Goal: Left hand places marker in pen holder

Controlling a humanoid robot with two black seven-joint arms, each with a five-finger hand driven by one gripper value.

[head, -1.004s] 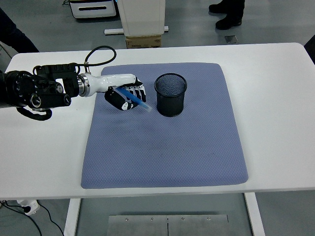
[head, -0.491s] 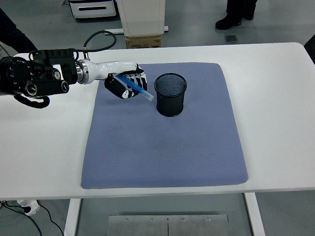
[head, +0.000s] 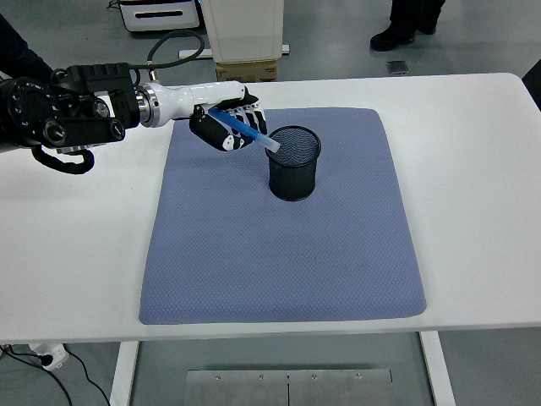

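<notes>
Blue and slim, the marker [head: 243,129] sits clamped in the left robot hand [head: 226,123], whose fingers are curled around its far-left part. The marker slants down and to the right, and its pale tip lies at the left rim of the pen holder [head: 293,162], seemingly just above the rim; whether it touches the mesh cannot be told. The pen holder is a black mesh cup standing upright on the far middle part of a grey-blue mat [head: 283,245], which is spread over the white bench [head: 76,254]. The left arm comes in from the left edge, black at the forearm with a white wrist section, and the robot hand hangs above the mat's far-left area, just left of the holder. Beyond the bench's far edge, a cardboard box [head: 247,71] sits on the floor, and a person's shoes [head: 393,35] show at the top right.
</notes>
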